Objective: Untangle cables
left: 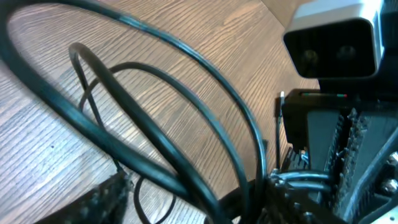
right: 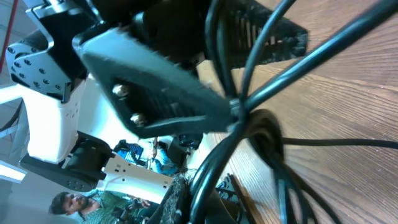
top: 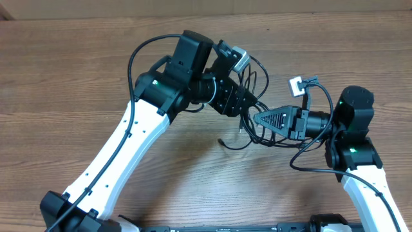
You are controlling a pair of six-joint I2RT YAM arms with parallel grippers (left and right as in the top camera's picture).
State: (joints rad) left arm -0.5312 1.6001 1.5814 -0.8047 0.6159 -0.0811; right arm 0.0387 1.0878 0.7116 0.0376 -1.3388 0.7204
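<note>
Two grippers meet at frame centre in the overhead view. The left gripper (top: 241,103) is spread but closing, and the right gripper (top: 261,120) is shut. The cables (top: 252,133) sit bunched between both tips, with loops hanging above the table (top: 77,77). Risk: separating the arms while the loops are crossed would likely tighten the knot or snag a cord on a finger.
</note>
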